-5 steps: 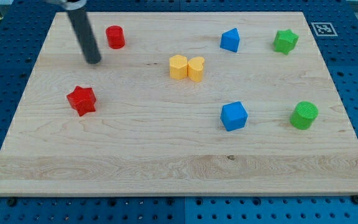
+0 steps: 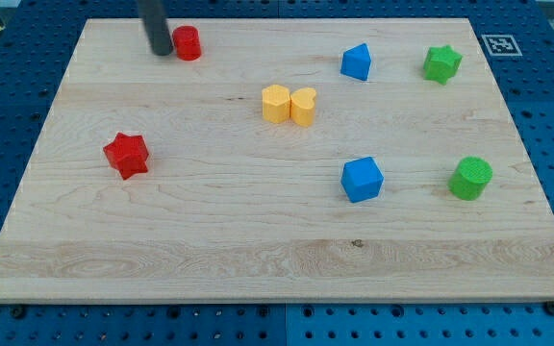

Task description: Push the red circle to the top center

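Upright, my tip [image 2: 163, 51] touches the red circle's [image 2: 188, 43] left side.

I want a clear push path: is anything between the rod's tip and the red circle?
Nothing: in the camera view my tip stands right against the red circle, on its left, with no block between them.

There is only one camera, so no second view shares anything with it. It sits high up in front of the bench [image 2: 277, 269] and looks down at a slant. The near edge looks wide and the far edge looks narrower. The camera is close enough that the bench fills almost the whole picture. All four corners show, but the near ones sit right at the picture's sides. A blue floor with holes [image 2: 546, 144] peeks around the edges.
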